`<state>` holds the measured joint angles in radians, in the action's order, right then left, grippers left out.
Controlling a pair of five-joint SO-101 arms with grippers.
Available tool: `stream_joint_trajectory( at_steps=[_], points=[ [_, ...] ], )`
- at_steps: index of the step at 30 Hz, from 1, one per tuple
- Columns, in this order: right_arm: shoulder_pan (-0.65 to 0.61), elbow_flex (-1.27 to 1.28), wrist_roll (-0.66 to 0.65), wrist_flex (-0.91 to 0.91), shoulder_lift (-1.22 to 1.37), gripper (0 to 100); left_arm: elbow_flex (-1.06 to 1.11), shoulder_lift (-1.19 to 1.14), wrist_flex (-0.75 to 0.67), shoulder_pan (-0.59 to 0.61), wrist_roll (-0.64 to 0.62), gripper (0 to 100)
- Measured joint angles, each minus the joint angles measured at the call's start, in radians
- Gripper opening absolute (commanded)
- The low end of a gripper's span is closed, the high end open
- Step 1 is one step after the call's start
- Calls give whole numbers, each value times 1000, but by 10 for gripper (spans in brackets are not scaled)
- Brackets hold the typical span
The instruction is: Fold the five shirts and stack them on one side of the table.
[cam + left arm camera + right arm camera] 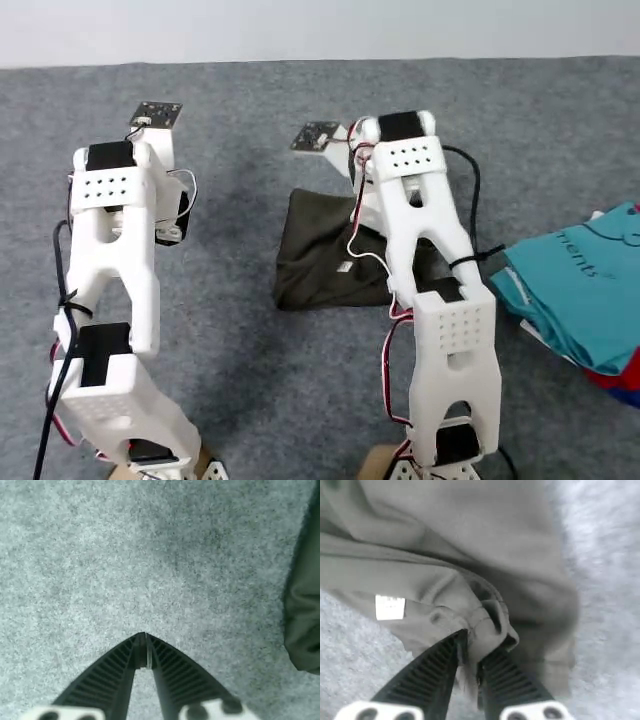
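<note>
A dark olive shirt [320, 260] lies partly folded in the middle of the grey table, beneath the right arm [415, 200]. My right gripper [471, 647] is shut on a bunched fold of this shirt [470, 540], close to a small white label [390, 607]. My left gripper [145, 640] is shut with nothing in it, just above bare carpet, and the olive shirt's edge [305, 610] lies off to its side. The left arm [110, 190] stands apart from the shirt, to its left.
A loose pile of shirts sits at the table's right edge, a teal one [585, 285] on top, with red and blue cloth [620, 380] under it. Grey carpet [230, 380] covers the table. Cables hang along the right arm.
</note>
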<state>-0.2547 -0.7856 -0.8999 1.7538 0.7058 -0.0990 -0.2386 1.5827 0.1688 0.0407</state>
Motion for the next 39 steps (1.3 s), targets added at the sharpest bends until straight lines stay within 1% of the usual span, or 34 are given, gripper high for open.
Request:
stream_joint_trajectory(
  at_steps=[4, 9, 12, 15, 19, 21, 23, 27, 28, 31, 34, 37, 39],
  points=[
    [2, 114, -23, 0, -110, 10, 0, 0, 0, -29, 0, 2],
    [8, 374, -80, 0, -272, 10, 0, 0, 0, -40, 0, 2],
    [41, 525, -121, 0, -342, 10, 0, 0, 0, -40, 0, 2],
    [101, 618, -161, 0, -354, 13, 0, 0, 0, -40, 0, 2],
    [184, 661, -181, -5, -354, 16, 0, 0, 0, -40, 0, 2],
    [210, 666, -183, -5, -354, 35, 0, 0, 0, -40, 0, 2],
    [230, 667, -184, -2, -354, 96, 0, 0, 0, -40, 0, 2],
    [272, 667, -184, 0, -361, 253, 0, 0, 0, -40, 0, 2],
    [284, 667, -184, 0, -365, 274, 0, 0, 0, -40, 0, 2],
    [293, 667, -184, 0, -387, 277, 0, 0, 0, -40, 0, 2],
    [275, 667, -184, 0, -434, 277, 0, 0, 0, -40, 0, 2],
    [224, 667, -184, 0, -502, 272, 0, 0, 0, -40, 0, 2],
    [178, 667, -181, 0, -552, 227, 0, 0, 0, -40, 0, 2]
  ],
)
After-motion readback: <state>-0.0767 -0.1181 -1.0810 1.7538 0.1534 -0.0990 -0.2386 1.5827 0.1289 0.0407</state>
